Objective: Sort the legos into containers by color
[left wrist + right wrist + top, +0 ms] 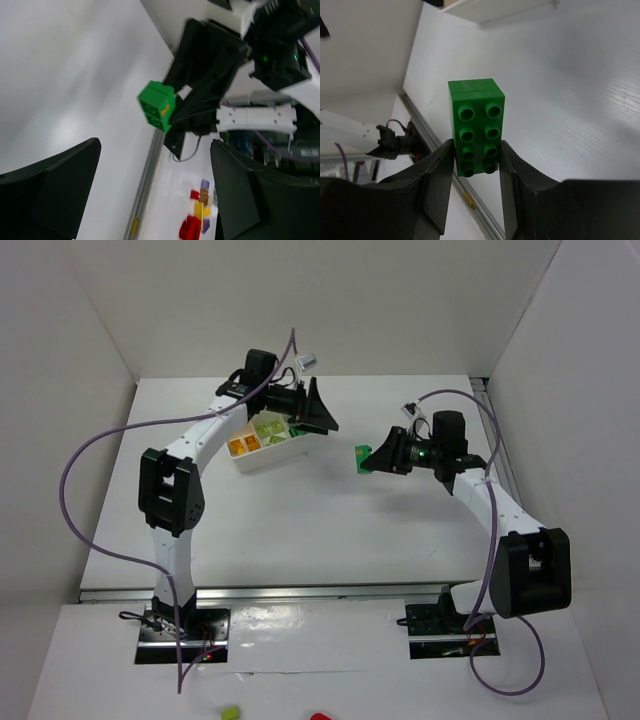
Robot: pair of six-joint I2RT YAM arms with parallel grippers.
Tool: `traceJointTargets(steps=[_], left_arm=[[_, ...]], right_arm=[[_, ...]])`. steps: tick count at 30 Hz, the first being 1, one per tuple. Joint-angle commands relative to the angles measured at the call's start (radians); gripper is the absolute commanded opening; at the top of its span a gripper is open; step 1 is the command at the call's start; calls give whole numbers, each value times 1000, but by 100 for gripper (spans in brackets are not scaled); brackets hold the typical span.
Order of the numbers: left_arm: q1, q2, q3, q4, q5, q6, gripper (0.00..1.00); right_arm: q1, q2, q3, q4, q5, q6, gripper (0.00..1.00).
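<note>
One white table (330, 530), white walls (200, 300), green lego (363, 458)

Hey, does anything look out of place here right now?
Yes. A lime brick and a red brick lie off the table, on the near surface at the bottom of the top view, far from the tray. The tray also sits askew to the table's edges.

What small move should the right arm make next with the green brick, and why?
Probably carry the dark green plastic brick left toward the white plastic tray. The right gripper holds it between its jaws, in the air, well apart from the tray.
</note>
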Motion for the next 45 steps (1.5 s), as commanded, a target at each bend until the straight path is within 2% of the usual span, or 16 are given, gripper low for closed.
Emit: traceJointTargets(steps=[1, 6, 11, 14, 24, 25, 26, 29, 30, 31, 33, 35, 38, 42, 45], left_arm=[[-62, -22, -40, 163, 227, -9, 100], [-95, 12, -51, 163, 270, 6, 96], [-127, 21, -60, 163, 290, 24, 90], [-127, 21, -60, 163, 281, 34, 83], [-145, 43, -37, 198, 290, -2, 74], [-145, 43, -37, 198, 290, -2, 69], [-154, 43, -27, 198, 302, -2, 52], [-164, 54, -27, 198, 302, -11, 25], [-164, 54, -27, 198, 302, -11, 9], [-164, 54, -27, 198, 302, -11, 3], [-164, 54, -36, 198, 293, -11, 0], [-164, 54, -48, 198, 293, -11, 0], [-164, 44, -59, 198, 293, -11, 0], [-155, 35, -68, 198, 313, -2, 0], [-155, 35, -68, 198, 324, 7, 0]], right_arm=[[5, 17, 73, 78, -147, -21, 4], [5, 17, 93, 68, -219, -21, 4], [5, 26, 64, 211, -305, 80, 4], [5, 35, 64, 231, -316, 91, 4], [24, 54, 82, 213, -335, 81, 4], [24, 54, 82, 213, -335, 81, 4], [24, 54, 82, 213, -335, 81, 4], [24, 54, 82, 213, -335, 81, 4], [24, 54, 82, 213, -335, 81, 4], [24, 54, 82, 213, -326, 81, 5], [24, 54, 82, 223, -325, 94, 11], [24, 54, 82, 243, -325, 120, 37], [13, 63, 72, 300, -335, 167, 58], [-5, 54, 40, 427, -368, 261, 58], [-18, 75, 30, 475, -388, 284, 52]])
